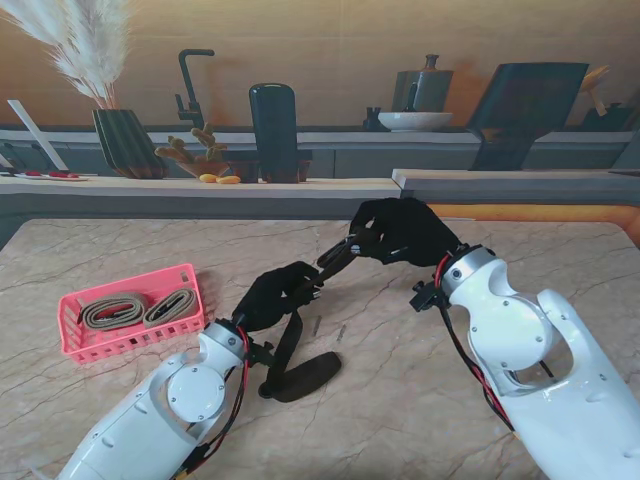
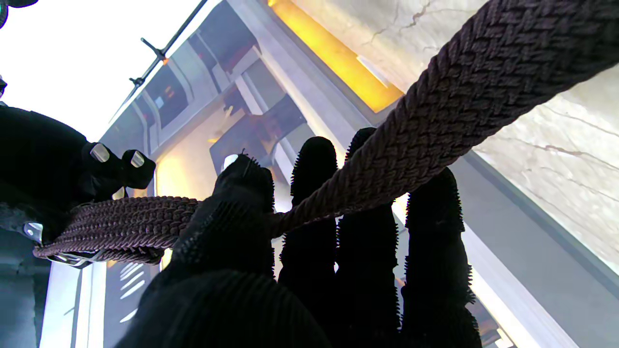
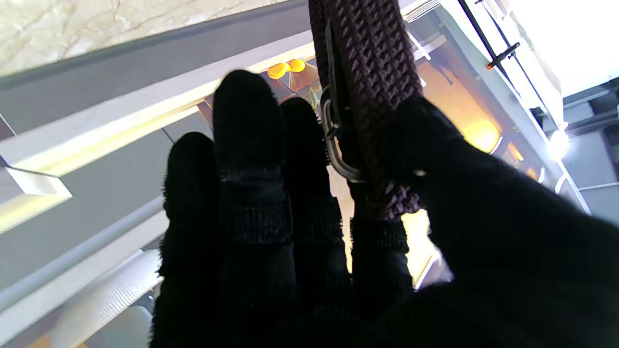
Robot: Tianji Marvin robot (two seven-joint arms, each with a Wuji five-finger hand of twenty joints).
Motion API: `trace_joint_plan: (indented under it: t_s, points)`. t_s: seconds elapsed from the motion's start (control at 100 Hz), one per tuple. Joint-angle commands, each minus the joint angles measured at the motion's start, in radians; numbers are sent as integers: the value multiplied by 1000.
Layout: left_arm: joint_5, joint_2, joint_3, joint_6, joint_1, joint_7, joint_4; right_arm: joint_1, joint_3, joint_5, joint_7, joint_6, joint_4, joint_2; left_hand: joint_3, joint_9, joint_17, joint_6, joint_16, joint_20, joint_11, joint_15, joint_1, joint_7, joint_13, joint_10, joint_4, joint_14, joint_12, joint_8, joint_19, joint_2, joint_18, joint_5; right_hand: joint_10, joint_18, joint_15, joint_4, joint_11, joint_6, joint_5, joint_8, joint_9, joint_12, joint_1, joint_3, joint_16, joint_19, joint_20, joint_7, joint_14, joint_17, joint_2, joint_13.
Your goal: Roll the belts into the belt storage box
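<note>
Both of my hands were on the dark braided belt (image 1: 300, 345), held up over the marble table (image 1: 400, 400). My right hand (image 1: 405, 232) pinched the buckle end between thumb and forefinger, other fingers loosely extended. My left hand (image 1: 275, 297) had thumb and fingers closed on the strap farther along; the tail hung down and pooled on the table nearer to me. The pink storage box (image 1: 75, 345), left of me, already held two rolled tan belts (image 1: 135, 311). Judgement: rolling had barely begun. Next move would call for winding from the buckle while my left hand fed the strap under light tension.
</note>
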Motion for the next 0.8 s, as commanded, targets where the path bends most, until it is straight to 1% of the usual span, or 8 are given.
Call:
trace_joint_plan:
  t_s: [0.0, 0.13, 0.17, 0.35, 0.37, 0.43, 0.55, 0.79]
  points:
    - [2, 2, 2, -4, 7, -5, -1, 4, -1, 27, 5, 28, -6, -1, -32, -10, -9, 1, -11, -5, 38, -5, 99, -3, 11, 9, 24, 4, -13, -14, -2, 60, -6, 13, 0, -8, 27, -9, 17, -63, 88, 53, 45, -5, 88, 60, 12, 25, 23, 122, 5, 9, 38, 51]
    - [65, -2, 13, 0, -10, 43, 24, 5, -13, 146, 25, 129, 5, -7, -37, 1, -4, 13, -10, 0, 37, 3, 85, -11, 16, 5, 39, -1, -2, -28, 10, 34, -15, 8, 18, 5, 45, -5, 32, -49, 87, 60, 35, 6, 105, 46, 22, 30, 31, 118, 17, 2, 47, 47]
    - [76, -3, 17, 5, -14, 53, 30, 4, -15, 188, 35, 157, 8, -9, 57, 11, -2, 25, -21, -5, 17, 12, 27, -19, 18, -2, 25, -6, 29, -49, 15, -3, -19, -15, 23, 6, 47, -4, 35, -47, 87, 61, 32, 8, 108, 45, 24, 30, 33, 117, 21, -2, 47, 45]
    - [86, -8, 22, 22, -21, 77, 41, 1, -21, 292, 78, 231, 22, -9, 94, 9, 2, 72, -19, -4, 37, 22, -9, -136, 21, -17, 27, -12, 18, -119, 23, -17, -28, -89, 41, 19, 73, -2, 52, -28, 89, 66, 26, 20, 111, 48, 41, 41, 48, 110, 32, -16, 47, 40]
    - [88, -9, 23, 23, -21, 80, 41, 0, -21, 298, 82, 235, 24, -8, 167, 8, 2, 75, -21, -5, 45, 25, -52, -161, 20, -17, 14, -13, 11, -108, 25, -32, -29, -87, 43, 19, 75, -1, 53, -27, 89, 67, 25, 21, 112, 49, 43, 42, 49, 109, 33, -17, 48, 39]
    - [99, -9, 23, 21, -23, 90, 44, 0, -24, 308, 90, 243, 31, -8, 197, 7, 0, 80, -20, -6, 50, 28, -77, -186, 18, -24, 10, -17, 13, -119, 25, -34, -33, -96, 44, 21, 79, -2, 57, -24, 90, 68, 25, 22, 111, 49, 45, 43, 50, 108, 36, -19, 48, 38]
    - [115, -12, 25, 13, -24, 113, 50, 2, -29, 341, 103, 274, 44, -8, 395, -4, -7, 86, -8, -4, 41, 36, -238, -247, 3, -50, -2, -31, 52, -147, 21, -92, -40, -132, 46, 21, 86, -2, 60, -22, 88, 69, 22, 24, 111, 47, 49, 45, 53, 104, 35, -21, 52, 37]
    - [140, -22, 32, -8, -29, 167, 66, 27, -50, 505, 97, 404, 95, -29, 431, -100, -57, 86, 0, -1, 29, 19, -319, -291, -66, -62, -15, -36, 60, -162, 1, -126, -50, -223, 59, 29, 94, -1, 69, -7, 86, 75, 11, 30, 115, 52, 53, 45, 59, 98, 47, -34, 55, 28]
